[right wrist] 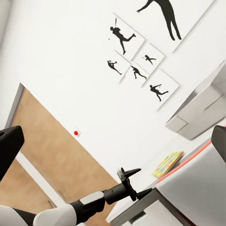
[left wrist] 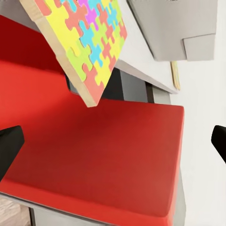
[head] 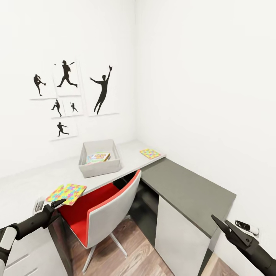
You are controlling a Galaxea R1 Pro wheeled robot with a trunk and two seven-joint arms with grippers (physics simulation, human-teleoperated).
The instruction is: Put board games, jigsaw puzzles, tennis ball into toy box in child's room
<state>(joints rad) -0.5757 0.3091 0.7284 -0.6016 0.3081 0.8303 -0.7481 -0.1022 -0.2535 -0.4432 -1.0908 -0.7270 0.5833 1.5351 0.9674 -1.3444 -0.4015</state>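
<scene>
On the pale table [head: 34, 178] stands the grey toy box [head: 100, 166] with colourful board games [head: 98, 157] lying inside. One jigsaw puzzle [head: 67, 193] lies at the table's front edge, and its corner [left wrist: 84, 42] juts out over the red chair seat. The other jigsaw puzzle [head: 150, 153] lies at the table's far right end. My left gripper [head: 57, 203] hovers open just in front of and below the near puzzle. My right gripper [head: 226, 227] is open and empty, low on the right beside the dark cabinet. The tennis ball and the bed are out of view.
A red and grey chair [head: 103, 209] is tucked under the table, between my arms. A dark grey cabinet top [head: 188, 188] runs along the right wall. Silhouette pictures [head: 67, 78] hang above the table. A small grey object [head: 38, 205] lies beside my left gripper.
</scene>
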